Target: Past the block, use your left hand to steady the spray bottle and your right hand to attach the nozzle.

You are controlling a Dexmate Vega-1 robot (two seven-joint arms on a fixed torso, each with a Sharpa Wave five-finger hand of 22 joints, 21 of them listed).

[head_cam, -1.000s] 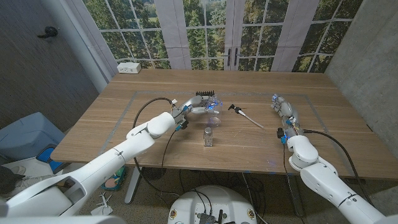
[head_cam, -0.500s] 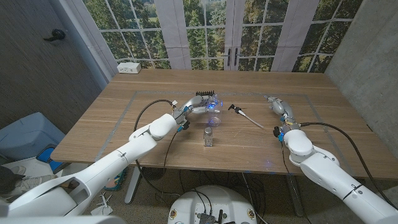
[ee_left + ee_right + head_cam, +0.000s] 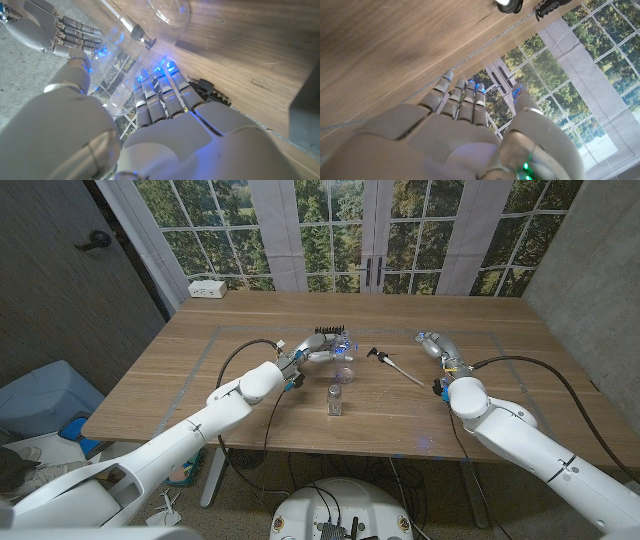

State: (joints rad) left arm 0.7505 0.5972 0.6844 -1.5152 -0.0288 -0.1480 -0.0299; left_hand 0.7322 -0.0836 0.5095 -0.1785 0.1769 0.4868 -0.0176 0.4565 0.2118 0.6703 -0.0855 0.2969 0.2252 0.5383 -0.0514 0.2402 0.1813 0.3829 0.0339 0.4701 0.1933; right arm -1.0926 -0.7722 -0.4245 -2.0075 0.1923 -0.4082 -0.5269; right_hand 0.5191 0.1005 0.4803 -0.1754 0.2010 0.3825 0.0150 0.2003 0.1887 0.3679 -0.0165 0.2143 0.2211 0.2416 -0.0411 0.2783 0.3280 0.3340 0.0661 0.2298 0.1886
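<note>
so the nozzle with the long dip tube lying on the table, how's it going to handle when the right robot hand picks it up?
Likely light: the nozzle is a small black head on a thin tube. The tube looks slender enough to flex and swing, so gripping the head seems safer. Lying flat, it may skid or pivot if the right robot hand nudges it.

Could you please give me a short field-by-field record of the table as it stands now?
spray bottle: clear, held in the left hand
nozzle: black head with a white tube, lying on the table beside the bottle
clear glass: standing nearer the robot than the bottle
left hand: at the spray bottle, fingers around it
right hand: open above the table, apart from the nozzle
task status: nozzle not yet attached
</note>
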